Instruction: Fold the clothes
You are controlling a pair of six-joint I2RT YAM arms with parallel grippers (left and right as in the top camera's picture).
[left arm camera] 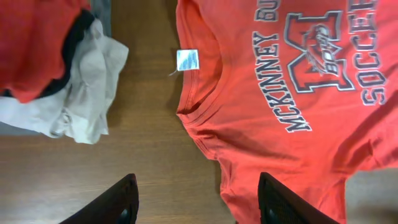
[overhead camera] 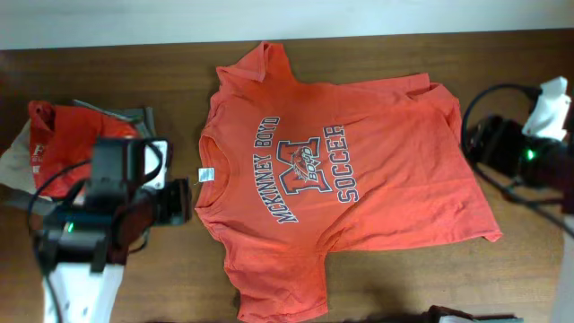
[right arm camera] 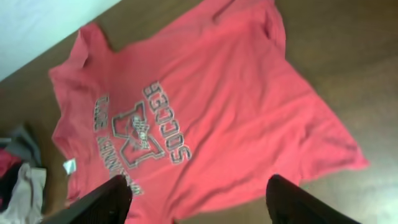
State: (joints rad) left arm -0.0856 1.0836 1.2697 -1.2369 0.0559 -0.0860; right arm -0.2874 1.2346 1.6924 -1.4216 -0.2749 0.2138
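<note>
The clothes are one orange-red T-shirt (overhead camera: 359, 161), spread flat with its print up. Its collar points left and its hem points right. One sleeve lies toward the far edge and the other toward the near edge. My left gripper (overhead camera: 175, 202) hovers just left of the collar, open with nothing between its fingers. In the left wrist view that gripper (left arm camera: 198, 182) sits over bare wood beside the shirt (left arm camera: 280, 124). My right gripper (overhead camera: 489, 135) is by the hem, and in its own view it (right arm camera: 199, 183) stands open and empty well above the shirt (right arm camera: 205, 106).
A pile of other garments (overhead camera: 54, 144) in red, beige and grey lies at the left edge, also seen in the left wrist view (left arm camera: 81, 87). A white part of my right gripper shows at the far right. A white label (left arm camera: 186, 60) sticks out at the collar.
</note>
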